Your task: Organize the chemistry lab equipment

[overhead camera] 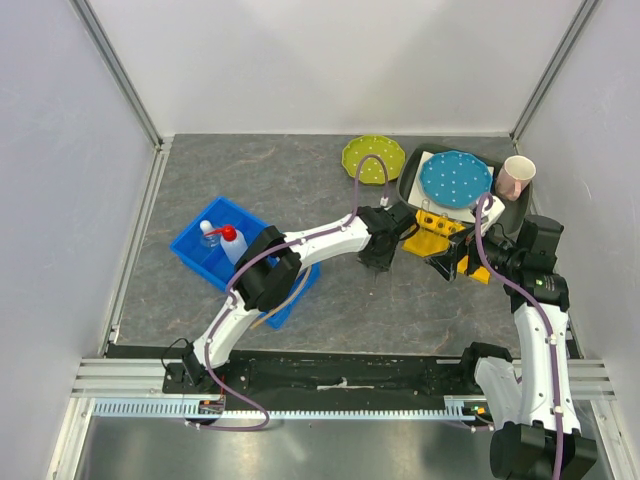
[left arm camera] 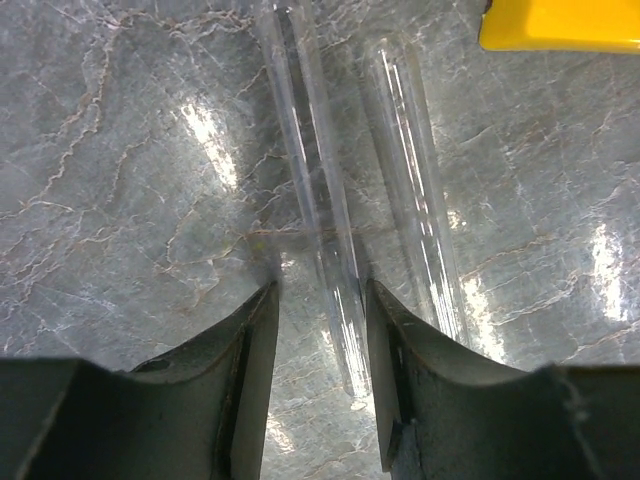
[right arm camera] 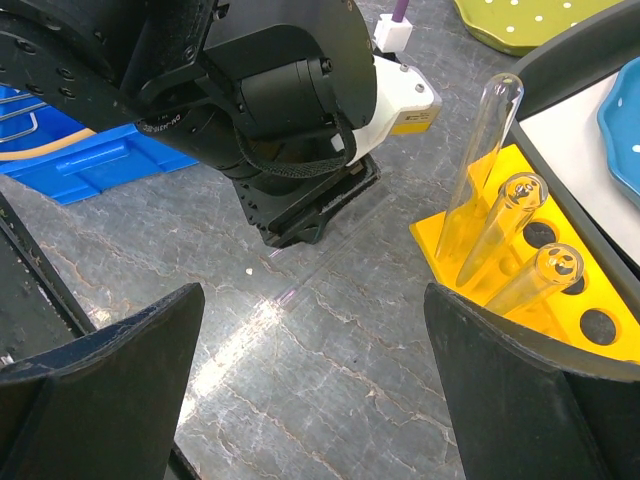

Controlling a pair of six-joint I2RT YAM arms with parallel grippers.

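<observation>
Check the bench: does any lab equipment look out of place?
Yes. Two thin glass tubes lie flat on the table near the yellow rack instead of standing in it. Three other tubes stand in the rack, and some of its holes are empty. The left claw straddles one loose tube.

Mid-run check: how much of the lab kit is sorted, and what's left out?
Done: the squeeze bottle and small flask sit in the blue bin, and three glass tubes stand in the yellow rack. In hand: the left tool straddles one loose tube lying on the table, not clamped yet. Left: that tube and a second tube beside it. The right tool hangs open, holding nothing, by the rack.
</observation>
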